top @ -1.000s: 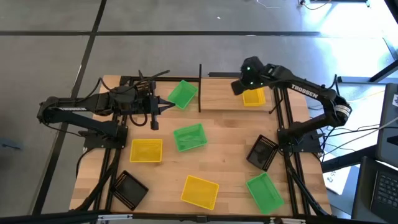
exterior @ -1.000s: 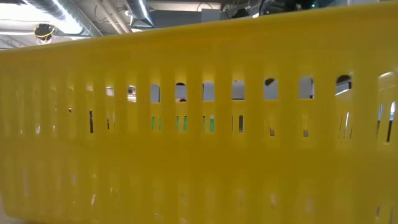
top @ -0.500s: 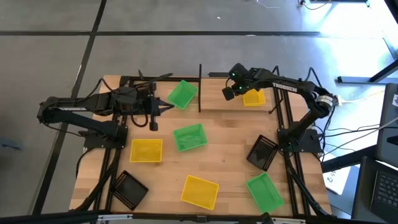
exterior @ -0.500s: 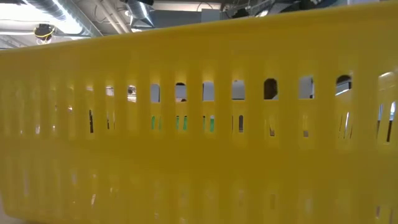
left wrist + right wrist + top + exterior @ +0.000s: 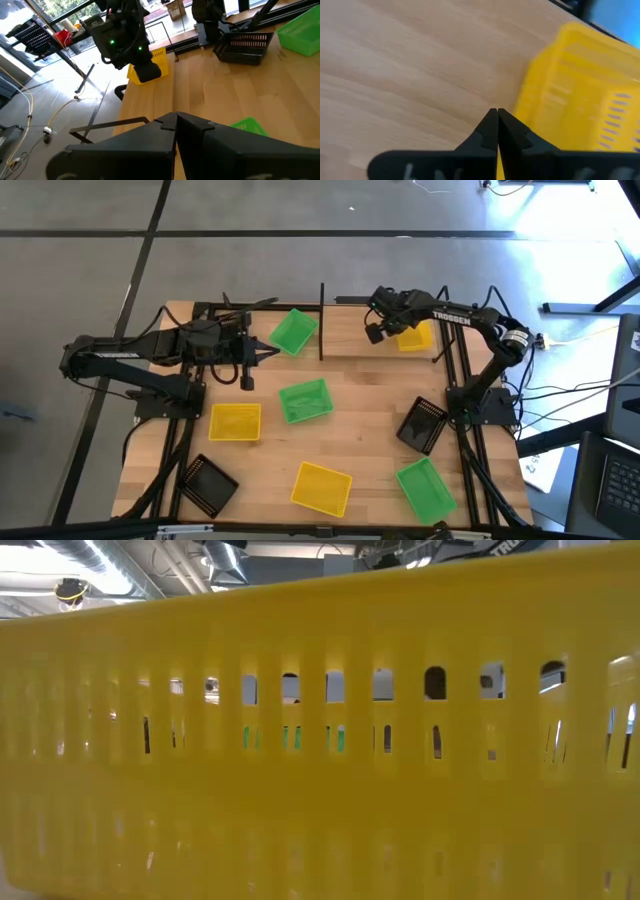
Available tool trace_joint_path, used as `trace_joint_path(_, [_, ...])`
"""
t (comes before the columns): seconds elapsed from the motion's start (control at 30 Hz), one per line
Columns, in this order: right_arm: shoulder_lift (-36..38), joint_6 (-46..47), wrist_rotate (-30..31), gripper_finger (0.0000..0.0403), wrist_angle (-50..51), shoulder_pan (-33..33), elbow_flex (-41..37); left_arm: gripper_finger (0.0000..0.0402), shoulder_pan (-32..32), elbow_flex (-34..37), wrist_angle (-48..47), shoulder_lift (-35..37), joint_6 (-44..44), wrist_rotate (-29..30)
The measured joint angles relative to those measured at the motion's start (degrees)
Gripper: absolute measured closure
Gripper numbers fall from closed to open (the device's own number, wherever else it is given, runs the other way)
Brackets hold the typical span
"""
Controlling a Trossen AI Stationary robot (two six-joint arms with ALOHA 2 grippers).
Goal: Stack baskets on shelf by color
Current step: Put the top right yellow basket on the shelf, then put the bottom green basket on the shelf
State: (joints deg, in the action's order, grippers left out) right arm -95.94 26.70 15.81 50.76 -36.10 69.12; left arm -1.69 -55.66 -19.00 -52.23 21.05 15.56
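Note:
On the shelf (image 5: 350,345) at the table's far right lies one yellow basket (image 5: 411,337). My right gripper (image 5: 378,330) is shut and sits low over the shelf board, just left of that basket (image 5: 580,100). My left gripper (image 5: 270,348) is shut and hovers at the far left, beside a green basket (image 5: 294,330) lying on the tabletop. The left wrist view looks across at the right gripper (image 5: 147,72) in front of the yellow basket (image 5: 159,59). Other baskets lie spread over the table. My right gripper's shut fingers (image 5: 487,127) stand right at the yellow basket's side wall (image 5: 530,107) that faces the table's left, pointing down at the shelf board. Whether they touch the wall, I cannot tell.
On the tabletop lie a green basket (image 5: 305,401), a yellow one (image 5: 235,422), a black one (image 5: 208,485), a yellow one (image 5: 321,488), a green one (image 5: 426,488) and a black one (image 5: 423,424). A yellow wall (image 5: 320,740) fills the low view. A black post (image 5: 321,320) stands at the shelf's left end.
My right gripper has moved from above the yellow basket toward the table's left and come down beside it, then edged slightly back toward the basket. The yellow basket stays on the shelf.

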Motion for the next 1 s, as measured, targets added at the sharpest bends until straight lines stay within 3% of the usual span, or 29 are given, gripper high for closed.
trace_joint_path(0.2, [0.00,0.04,4.29,0.0401,2.89,-0.84,0.00,0.0401,0.01,0.00,0.01,0.00,0.01,0.01])
trace_joint_path(0.53, [1.02,-1.63,5.81,0.0402,2.17,-1.10,-0.02,0.0401,0.00,0.00,0.03,0.00,-0.99,0.01])
trace_joint_path(0.73, [8.31,-4.76,0.11,0.0402,-2.71,3.16,-0.02,0.0401,0.00,0.00,0.19,0.00,-14.19,-0.01])
trace_joint_path(0.83, [13.53,-4.82,-3.31,0.0402,-3.70,5.86,-0.02,0.0401,0.02,0.00,0.21,0.02,-17.34,-0.01])
trace_joint_path(1.0, [22.00,-5.57,-3.95,0.0402,-3.86,12.26,-0.02,0.0401,0.26,0.00,0.23,0.02,-21.77,-0.24])
